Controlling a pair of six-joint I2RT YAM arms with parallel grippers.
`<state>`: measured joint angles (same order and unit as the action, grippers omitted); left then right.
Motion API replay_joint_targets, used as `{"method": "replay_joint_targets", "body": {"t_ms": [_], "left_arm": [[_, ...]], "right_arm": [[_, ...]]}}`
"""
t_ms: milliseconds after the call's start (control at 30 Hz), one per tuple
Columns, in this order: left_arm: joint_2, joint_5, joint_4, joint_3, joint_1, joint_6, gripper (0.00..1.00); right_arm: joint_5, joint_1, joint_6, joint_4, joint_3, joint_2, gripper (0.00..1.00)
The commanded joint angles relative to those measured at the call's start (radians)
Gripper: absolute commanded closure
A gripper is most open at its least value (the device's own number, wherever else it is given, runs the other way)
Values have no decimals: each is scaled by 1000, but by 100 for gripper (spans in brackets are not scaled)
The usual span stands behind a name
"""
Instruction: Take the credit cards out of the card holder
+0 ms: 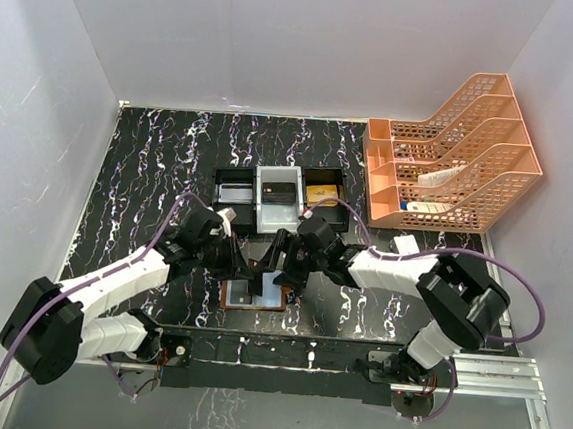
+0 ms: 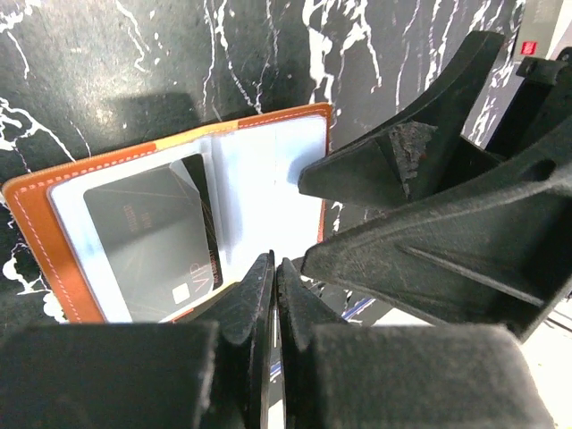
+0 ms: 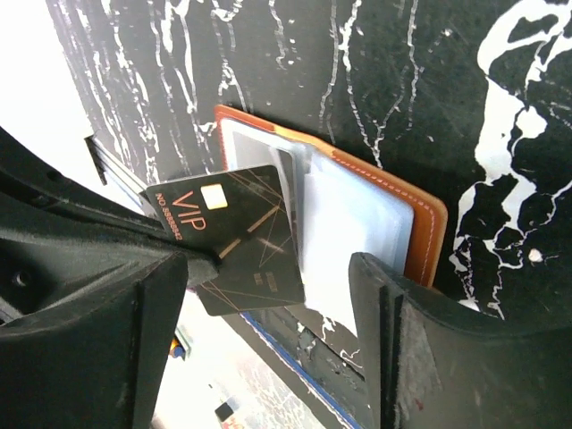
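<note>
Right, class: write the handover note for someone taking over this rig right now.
Left gripper: shut, tips at the open card holder's near edge; it pinches the VIP card.
Right gripper: open, straddling a dark VIP card.
That card sits tilted, fully out of its pocket.
Done: one card fully out. Left: put it down, check for more.

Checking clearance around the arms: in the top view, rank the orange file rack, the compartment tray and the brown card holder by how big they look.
1. file rack: clearly largest.
2. compartment tray: mid-sized.
3. card holder: smallest, even allowing for the part that is hidden.
</note>
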<state>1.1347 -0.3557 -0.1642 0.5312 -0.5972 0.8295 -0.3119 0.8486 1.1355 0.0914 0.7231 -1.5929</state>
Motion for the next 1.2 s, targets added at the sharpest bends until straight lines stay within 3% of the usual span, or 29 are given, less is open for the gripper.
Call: {"method": "replay_joint_targets", "body": {"t_ms": [0,233,433,533,600,700,867,1167], "left_arm": [[-59,47,-54,66,6,-15,100],[-120,118,-123,103,9,-26,100],[-177,165,-141,113,12,-37,100],[-204,159,-131,112,21,-47,100],[-217,111,-100,98,48,-48,100],[-217,-95,-25,66,149,-36,100],[-190,-416,231,-18,282,47,100],[-184,-502,327,-14,290,70,100]], "right_arm": [[58,-16,-50,-12,49,94,25],[164,-37,-46,-72,72,174,13],[299,-40,-36,97,-44,303,9],[283,-58,-7,175,-125,369,2],[194,-97,12,255,-177,391,2],[49,-146,40,425,-242,375,6],[-111,-160,25,484,-188,269,20],[-265,-160,133,758,-136,113,35]]}}
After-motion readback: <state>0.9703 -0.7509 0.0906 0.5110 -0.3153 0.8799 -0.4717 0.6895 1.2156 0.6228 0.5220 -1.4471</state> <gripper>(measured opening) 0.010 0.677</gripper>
